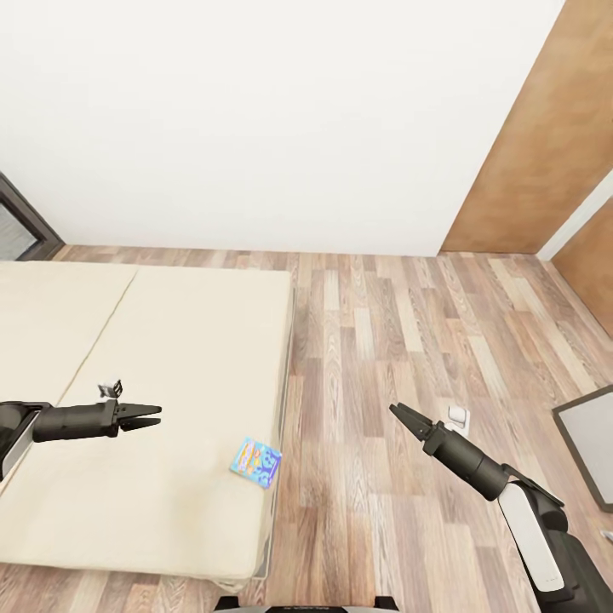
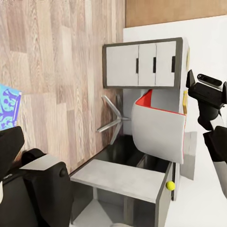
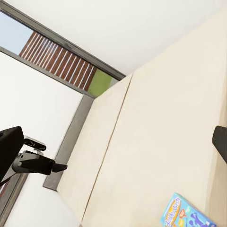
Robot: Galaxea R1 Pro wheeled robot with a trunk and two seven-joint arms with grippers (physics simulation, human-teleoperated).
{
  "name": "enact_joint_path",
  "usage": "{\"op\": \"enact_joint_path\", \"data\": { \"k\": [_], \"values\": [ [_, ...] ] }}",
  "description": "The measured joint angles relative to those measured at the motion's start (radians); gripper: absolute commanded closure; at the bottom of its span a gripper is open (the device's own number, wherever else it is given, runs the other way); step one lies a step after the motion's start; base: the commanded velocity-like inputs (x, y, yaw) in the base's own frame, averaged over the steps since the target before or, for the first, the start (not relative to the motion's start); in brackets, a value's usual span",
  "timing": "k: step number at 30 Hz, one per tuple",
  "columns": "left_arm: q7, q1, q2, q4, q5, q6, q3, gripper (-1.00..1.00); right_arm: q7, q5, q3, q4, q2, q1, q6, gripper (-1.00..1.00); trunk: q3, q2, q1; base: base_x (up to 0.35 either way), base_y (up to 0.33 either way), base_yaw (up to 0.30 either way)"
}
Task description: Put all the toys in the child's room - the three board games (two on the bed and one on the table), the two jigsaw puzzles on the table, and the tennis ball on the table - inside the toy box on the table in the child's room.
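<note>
A small blue game box (image 1: 256, 461) is seen lying flat on the bed (image 1: 170, 358), near its edge by the wood floor (image 1: 400, 340). The left gripper (image 1: 146, 415) is held over the bed, fingers wide apart, holding nothing. The right gripper (image 1: 402, 414) is held over the floor, fingers wide apart. A yellow ball (image 2: 170, 186) is seen on the grey surface (image 2: 118, 177).
</note>
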Motion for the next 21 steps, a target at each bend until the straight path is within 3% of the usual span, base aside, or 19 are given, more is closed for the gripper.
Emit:
{"op": "enact_joint_path", "data": {
  "k": [11,13,18,21],
  "values": [
    [0.0,0.0,-0.004,0.0,0.0,0.001,-0.003,-1.0,-0.001,0.002,0.0,0.002,0.002,0.0,0.0,-1.0,0.018,0.0,0.0,0.0,0.0,0.0],
    [0.0,0.0,-0.013,0.0,-0.002,0.002,-0.003,-1.0,-0.002,0.002,0.001,0.003,0.002,0.0,-0.001,-1.0,0.021,0.0,0.0,0.0,0.0,0.0],
    [0.0,0.0,-0.063,0.0,-0.009,0.003,-0.007,-1.0,-0.008,0.002,0.003,0.005,0.006,0.0,-0.003,-1.0,0.029,0.0,0.0,0.0,0.0,0.0],
    [0.033,0.0,-0.095,0.0,-0.015,0.003,-0.007,-1.0,-0.011,0.003,0.004,0.013,0.009,0.0,-0.004,-1.0,0.034,0.0,0.0,0.0,0.0,0.0]
  ]
}}
